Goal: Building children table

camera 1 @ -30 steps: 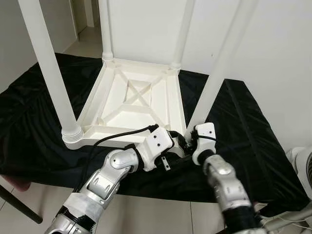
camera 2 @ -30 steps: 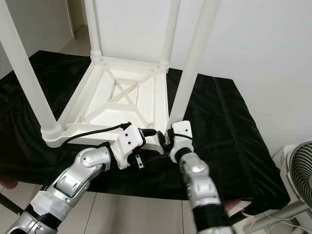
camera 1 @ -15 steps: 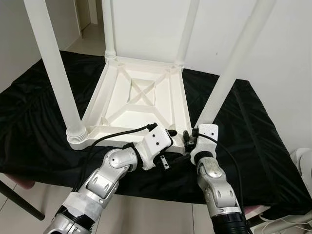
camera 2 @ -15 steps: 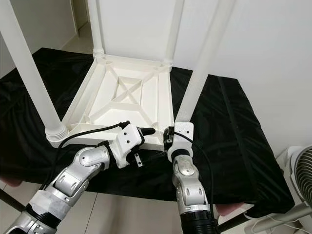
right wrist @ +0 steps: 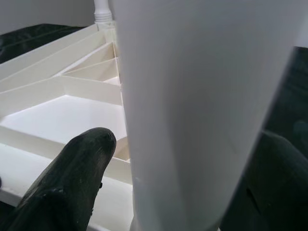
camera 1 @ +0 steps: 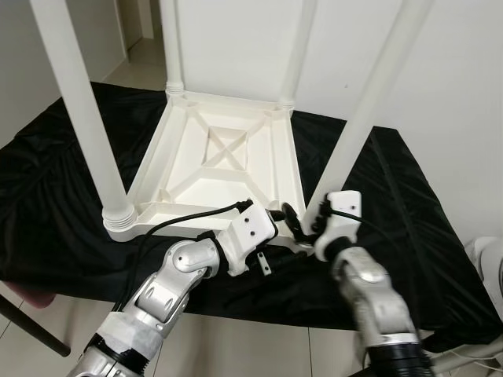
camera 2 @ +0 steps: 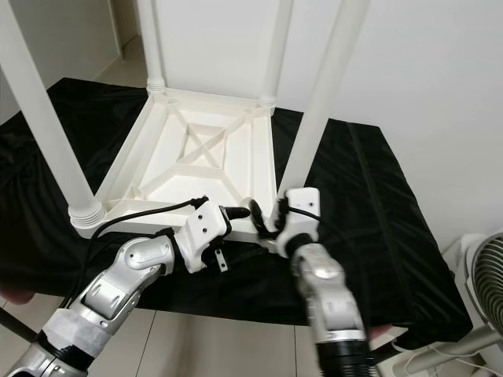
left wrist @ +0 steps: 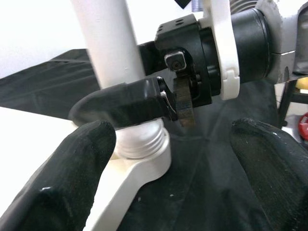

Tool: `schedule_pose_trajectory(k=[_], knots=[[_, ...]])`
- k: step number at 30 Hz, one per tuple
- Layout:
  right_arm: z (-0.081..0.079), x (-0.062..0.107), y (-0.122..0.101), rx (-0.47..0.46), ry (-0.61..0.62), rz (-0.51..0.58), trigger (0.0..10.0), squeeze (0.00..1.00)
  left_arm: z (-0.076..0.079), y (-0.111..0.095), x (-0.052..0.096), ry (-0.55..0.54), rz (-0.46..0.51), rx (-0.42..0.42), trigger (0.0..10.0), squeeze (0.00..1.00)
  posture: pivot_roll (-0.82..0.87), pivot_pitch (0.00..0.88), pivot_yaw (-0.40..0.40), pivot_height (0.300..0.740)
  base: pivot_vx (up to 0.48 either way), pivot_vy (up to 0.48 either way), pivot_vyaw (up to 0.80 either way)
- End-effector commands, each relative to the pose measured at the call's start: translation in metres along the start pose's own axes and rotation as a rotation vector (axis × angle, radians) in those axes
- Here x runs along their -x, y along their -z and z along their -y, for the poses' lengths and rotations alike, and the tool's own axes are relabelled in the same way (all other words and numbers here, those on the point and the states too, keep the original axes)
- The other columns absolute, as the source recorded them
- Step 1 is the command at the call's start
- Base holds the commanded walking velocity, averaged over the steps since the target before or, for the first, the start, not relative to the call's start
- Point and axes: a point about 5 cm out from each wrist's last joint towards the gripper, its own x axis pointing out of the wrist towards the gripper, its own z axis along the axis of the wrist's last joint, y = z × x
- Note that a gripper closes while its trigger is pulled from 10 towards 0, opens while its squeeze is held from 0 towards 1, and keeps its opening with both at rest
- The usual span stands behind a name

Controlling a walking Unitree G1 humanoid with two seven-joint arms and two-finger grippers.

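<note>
A white children's table (camera 1: 283,169) lies upside down on a black cloth, its legs pointing up. My right gripper (camera 1: 311,223) is open around the near right leg (camera 1: 369,102) just above its threaded base (left wrist: 144,144). In the right wrist view the leg (right wrist: 192,96) stands between the two black fingers (right wrist: 72,178). My left gripper (camera 1: 281,215) is open beside that same corner, aimed at the leg's base. Its fingers (left wrist: 62,178) are spread with nothing gripped, close to the right gripper's finger (left wrist: 125,103).
The black cloth (camera 1: 47,173) covers a low platform whose front edge runs just under my arms. Three other white legs (camera 1: 78,110) stand up from the table's corners. A fan (camera 2: 481,271) stands on the floor at the right. A white wall is close behind.
My right forearm has swung out to the right while its gripper stays around the leg's base. The left gripper has kept its place at the corner. The camera shifted a little.
</note>
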Motion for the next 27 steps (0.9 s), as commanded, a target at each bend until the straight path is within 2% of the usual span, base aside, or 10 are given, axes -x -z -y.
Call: schedule_pose_trajectory(k=[1, 3, 4, 6, 12, 17, 24, 25, 26, 27], knots=[[0.006, 0.003, 0.007, 0.031, -0.094, -0.035, 10.0, 0.00, 0.005, -0.001, -0.002, 0.028, 0.004, 0.004, 10.0, 0.00, -0.08, 0.000, -0.094, 0.740, 0.000, 0.000, 0.00], [0.010, 0.004, 0.009, 0.046, -0.127, -0.051, 10.0, 0.00, 0.005, -0.001, -0.002, 0.029, 0.004, 0.004, 10.0, 0.00, -0.08, 0.000, -0.094, 0.740, 0.000, 0.000, 0.00], [0.022, 0.004, 0.013, 0.089, -0.154, -0.087, 10.0, 0.00, 0.006, -0.001, -0.002, 0.031, 0.005, 0.003, 10.0, 0.00, -0.08, 0.000, -0.097, 0.740, 0.000, 0.000, 0.00], [0.028, 0.004, 0.015, 0.118, -0.180, -0.104, 10.0, 0.00, 0.006, -0.002, -0.002, 0.031, 0.007, 0.002, 10.0, 0.00, -0.07, 0.000, -0.097, 0.740, 0.000, 0.000, 0.00], [0.030, 0.001, 0.017, 0.143, -0.266, -0.126, 10.0, 0.00, 0.006, -0.003, -0.003, 0.031, 0.009, 0.002, 10.0, 0.00, -0.07, 0.000, -0.092, 0.740, 0.000, 0.000, 0.00], [0.033, -0.012, 0.018, 0.174, -0.340, -0.127, 10.0, 0.00, 0.005, -0.004, -0.003, 0.034, 0.006, 0.002, 10.0, 0.00, -0.06, 0.000, -0.086, 0.740, 0.000, 0.000, 0.00], [0.033, -0.023, 0.019, 0.195, -0.376, -0.130, 10.0, 0.00, 0.006, -0.003, -0.002, 0.050, -0.001, 0.003, 10.0, 0.00, -0.06, 0.000, -0.086, 0.740, 0.000, 0.000, 0.00], [0.032, -0.024, 0.020, 0.195, -0.384, -0.136, 3.0, 0.00, 0.007, -0.003, -0.002, 0.055, -0.001, 0.003, 10.0, 0.00, -0.05, 0.000, -0.087, 0.740, 0.000, 0.000, 0.00], [0.032, -0.024, 0.020, 0.195, -0.384, -0.136, 3.0, 0.00, 0.007, -0.003, -0.002, 0.055, -0.001, 0.003, 10.0, 0.00, -0.05, 0.000, -0.087, 0.740, 0.000, 0.000, 0.00], [0.032, -0.025, 0.022, 0.189, -0.397, -0.142, 0.0, 0.00, 0.008, -0.004, -0.002, 0.059, -0.002, 0.003, 10.0, 0.00, -0.05, 0.000, -0.089, 0.740, 0.000, 0.000, 0.00]])
